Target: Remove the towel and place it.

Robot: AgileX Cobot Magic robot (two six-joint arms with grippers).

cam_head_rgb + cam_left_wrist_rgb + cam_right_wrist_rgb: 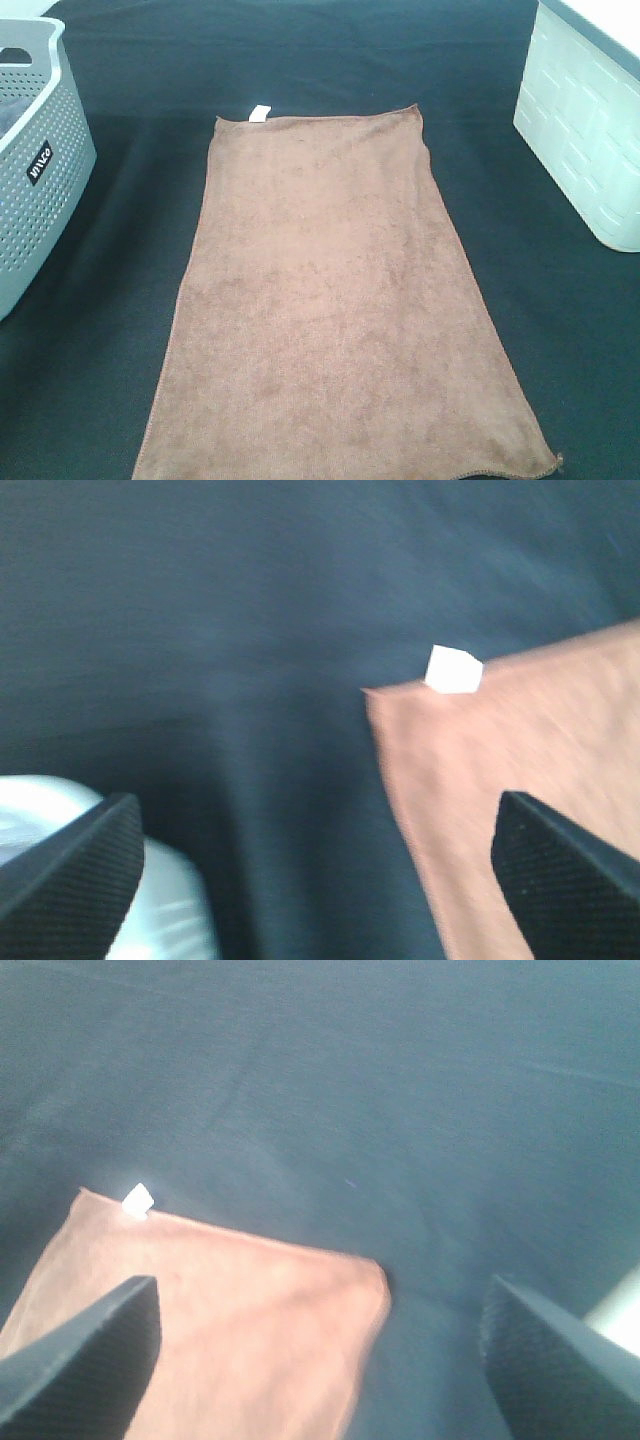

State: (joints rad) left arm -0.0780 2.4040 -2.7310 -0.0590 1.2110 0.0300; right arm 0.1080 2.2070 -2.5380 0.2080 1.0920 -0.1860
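The brown towel (325, 300) lies flat and spread out on the black table cloth (300, 60), long side running from near to far, with a small white tag (257, 113) at its far left corner. No gripper shows in the high view. In the left wrist view the open left gripper (320, 880) hovers above the towel's tagged corner (500, 780); the tag (452, 670) shows there. In the right wrist view the open right gripper (320, 1360) hovers above the towel's far edge (230, 1310), near its far right corner. Both grippers are empty.
A grey perforated laundry basket (35, 170) stands at the left edge of the table; its rim shows in the left wrist view (170, 900). A white plastic bin (585, 120) stands at the far right, its edge showing in the right wrist view (620, 1315).
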